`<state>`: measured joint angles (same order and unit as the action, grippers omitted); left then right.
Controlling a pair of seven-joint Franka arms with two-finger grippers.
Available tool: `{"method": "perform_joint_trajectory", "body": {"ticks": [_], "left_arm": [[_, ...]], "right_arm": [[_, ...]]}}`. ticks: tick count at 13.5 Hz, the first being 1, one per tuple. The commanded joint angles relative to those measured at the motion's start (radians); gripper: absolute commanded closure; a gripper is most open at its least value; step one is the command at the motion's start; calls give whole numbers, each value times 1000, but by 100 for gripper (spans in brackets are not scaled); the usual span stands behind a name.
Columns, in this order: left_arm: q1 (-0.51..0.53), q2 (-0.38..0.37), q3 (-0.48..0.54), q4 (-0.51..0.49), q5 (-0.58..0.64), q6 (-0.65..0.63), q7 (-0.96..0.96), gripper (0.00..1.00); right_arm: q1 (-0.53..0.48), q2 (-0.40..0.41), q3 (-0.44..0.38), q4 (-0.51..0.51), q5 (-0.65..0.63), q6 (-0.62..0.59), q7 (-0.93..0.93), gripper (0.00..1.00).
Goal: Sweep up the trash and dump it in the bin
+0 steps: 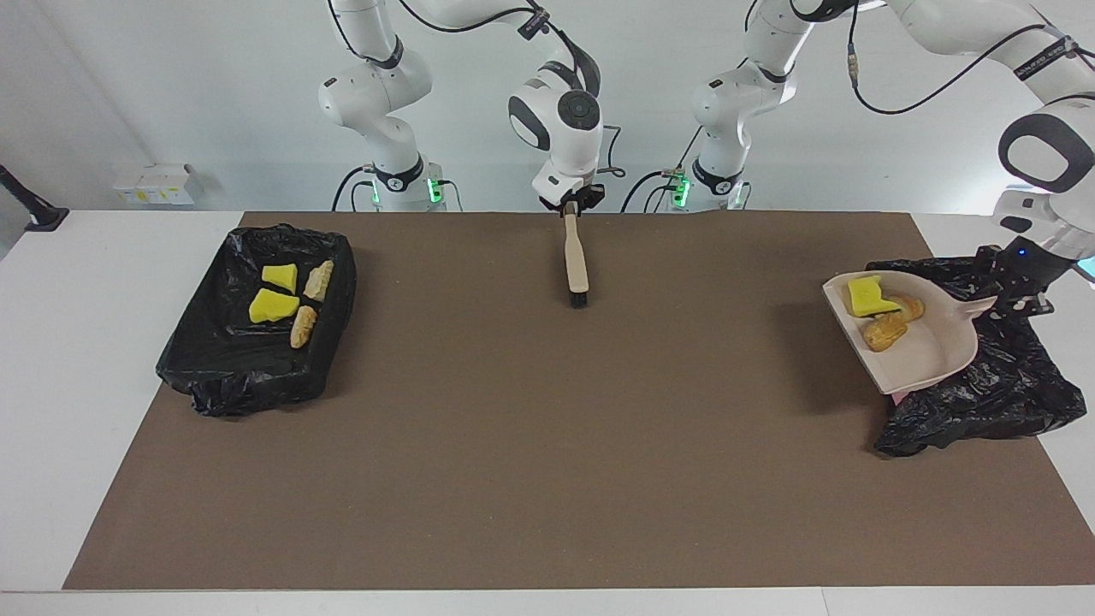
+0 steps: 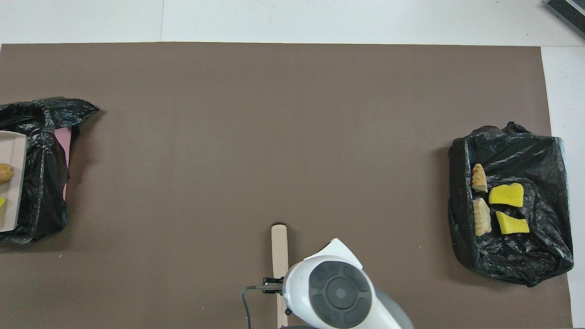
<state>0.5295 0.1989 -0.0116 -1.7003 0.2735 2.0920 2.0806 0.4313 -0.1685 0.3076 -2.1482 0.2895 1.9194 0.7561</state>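
My left gripper (image 1: 1014, 291) is shut on the handle of the beige dustpan (image 1: 928, 351), which hangs tilted over the black-bagged bin (image 1: 1001, 393) at the left arm's end of the table. In the pan lies trash: a yellow chunk (image 1: 868, 295) and two tan lumps (image 1: 885, 332). The overhead view catches only the pan's edge (image 2: 11, 151) over the bin (image 2: 45, 137). The wooden brush (image 1: 575, 261) lies flat on the brown mat, bristle end pointing away from the robots. My right gripper (image 1: 571, 204) is open above its handle.
A second black-bag-lined container (image 1: 248, 376) sits at the right arm's end of the mat, holding two yellow chunks (image 1: 274, 305) and two tan lumps (image 1: 304, 325). White table margin borders the brown mat (image 1: 547, 445).
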Motion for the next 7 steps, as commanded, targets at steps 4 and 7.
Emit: {"method": "perform_joint_trajectory", "body": {"ticks": [4, 7], "left_arm": [[-106, -16, -2, 10, 402, 66, -324, 100], [-143, -35, -2, -2, 574, 54, -457, 100]], "right_arm": [[-377, -26, -1, 258, -24, -242, -281, 0], [-437, -5, -1, 364, -186, -249, -406, 0]]}}
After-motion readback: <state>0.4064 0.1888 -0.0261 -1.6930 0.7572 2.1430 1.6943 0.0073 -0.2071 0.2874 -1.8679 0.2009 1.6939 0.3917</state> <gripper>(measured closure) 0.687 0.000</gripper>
